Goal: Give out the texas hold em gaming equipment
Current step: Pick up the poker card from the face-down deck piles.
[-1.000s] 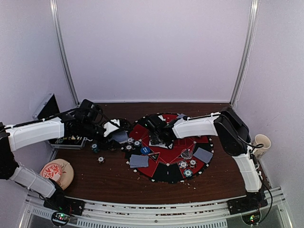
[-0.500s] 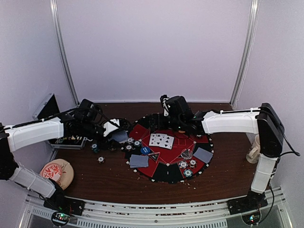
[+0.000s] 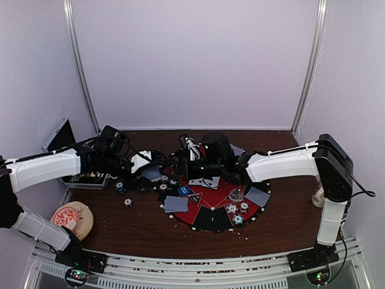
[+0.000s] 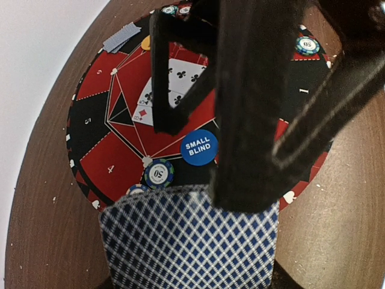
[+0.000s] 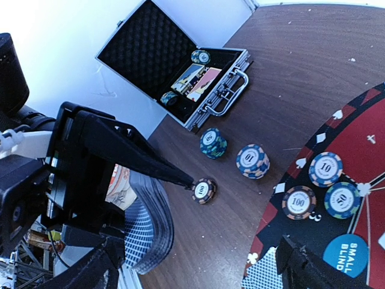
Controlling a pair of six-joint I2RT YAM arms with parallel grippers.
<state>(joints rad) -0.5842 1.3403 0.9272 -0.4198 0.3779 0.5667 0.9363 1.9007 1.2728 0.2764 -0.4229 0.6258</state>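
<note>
My left gripper [image 3: 143, 166] is shut on a deck of blue-checked playing cards [image 4: 186, 241] beside the left edge of the round red-and-black mat [image 3: 210, 220]. My right gripper [image 3: 174, 161] reaches across the mat to that deck and stands open, its black fingers [image 4: 240, 90] just above the deck's far edge and nothing between them. The same deck [image 5: 144, 223] shows fanned in the right wrist view. Face-up cards [image 3: 201, 180] lie mid-mat beside the blue small-blind disc [image 4: 198, 147]. Face-down cards [image 3: 175, 203] and chips [image 3: 238, 212] rest on the mat. Loose chip stacks [image 5: 252, 161] stand on the wood.
An open metal case [image 5: 174, 66] with a foam-lined lid sits at the back left and holds a few chips and cards. A flower-patterned dish [image 3: 72, 217] lies at the front left. A pale cup [image 3: 319, 194] stands at the right edge behind the right arm.
My right arm rose from the face-up cards on the mat, drew back, then swung left to the deck in my left gripper. The left arm stayed still.
</note>
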